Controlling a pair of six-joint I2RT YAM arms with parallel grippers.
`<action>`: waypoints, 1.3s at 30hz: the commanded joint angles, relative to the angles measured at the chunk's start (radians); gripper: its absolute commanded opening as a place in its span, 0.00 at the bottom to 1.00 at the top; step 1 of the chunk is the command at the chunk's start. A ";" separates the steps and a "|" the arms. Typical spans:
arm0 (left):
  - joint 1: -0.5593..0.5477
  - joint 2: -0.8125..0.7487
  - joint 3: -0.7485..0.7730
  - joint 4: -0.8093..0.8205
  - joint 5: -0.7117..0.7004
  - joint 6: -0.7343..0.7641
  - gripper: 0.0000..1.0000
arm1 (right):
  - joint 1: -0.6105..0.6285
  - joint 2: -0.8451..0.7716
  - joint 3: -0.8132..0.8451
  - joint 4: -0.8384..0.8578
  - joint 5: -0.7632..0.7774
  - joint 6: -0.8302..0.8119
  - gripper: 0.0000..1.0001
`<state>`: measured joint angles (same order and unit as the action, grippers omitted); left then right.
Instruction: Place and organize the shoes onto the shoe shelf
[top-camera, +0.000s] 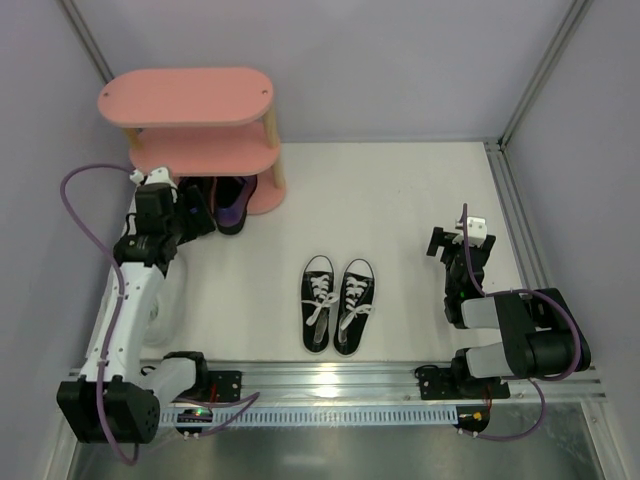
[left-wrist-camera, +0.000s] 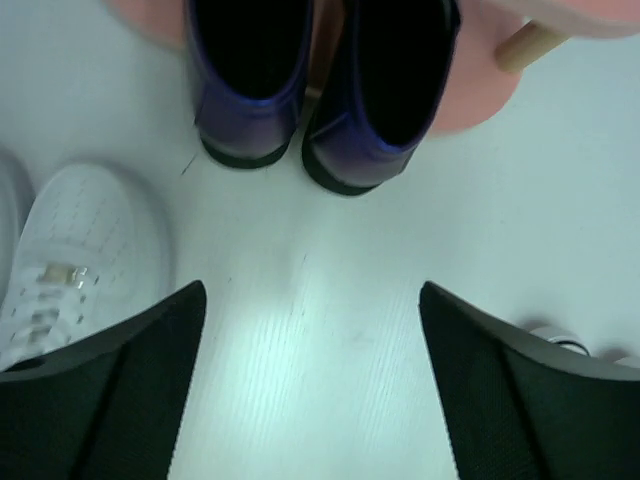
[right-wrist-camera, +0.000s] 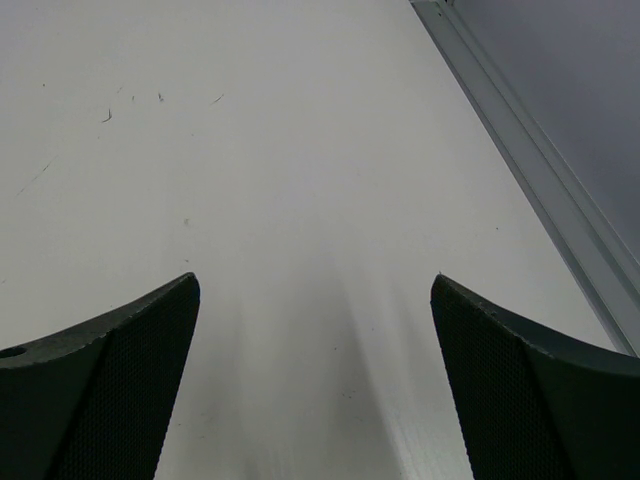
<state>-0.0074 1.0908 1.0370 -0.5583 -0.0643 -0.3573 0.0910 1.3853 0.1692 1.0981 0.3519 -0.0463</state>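
Note:
The pink three-tier shoe shelf (top-camera: 190, 97) stands at the back left. Two dark purple glossy shoes (top-camera: 232, 203) sit side by side on its bottom board, heels toward me; the left wrist view shows them too (left-wrist-camera: 250, 90). My left gripper (top-camera: 196, 216) is open and empty just in front of their heels (left-wrist-camera: 312, 330). A white sneaker (left-wrist-camera: 80, 235) lies to its left, mostly hidden under the left arm in the top view (top-camera: 168, 298). The black canvas sneakers (top-camera: 338, 303) lie paired at the table's middle. My right gripper (top-camera: 455, 242) is open and empty over bare table (right-wrist-camera: 315, 300).
A wooden shelf post (left-wrist-camera: 530, 42) stands right of the purple shoes. The shelf's top and middle boards (top-camera: 205, 152) carry nothing. An aluminium rail (right-wrist-camera: 530, 170) runs along the table's right edge, and enclosure walls close in the back and sides.

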 joint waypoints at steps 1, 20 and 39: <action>0.003 -0.095 0.015 -0.127 -0.107 -0.080 0.89 | -0.004 -0.014 0.012 0.077 -0.007 0.020 0.97; 0.101 0.055 0.192 -0.614 -0.405 0.125 1.00 | -0.002 -0.012 0.013 0.077 -0.007 0.020 0.97; 0.279 0.109 0.230 -0.652 -0.128 0.101 1.00 | -0.002 -0.014 0.013 0.077 -0.008 0.020 0.97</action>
<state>0.2649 1.2659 1.2110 -1.1881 -0.2871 -0.2321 0.0914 1.3853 0.1692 1.0985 0.3519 -0.0467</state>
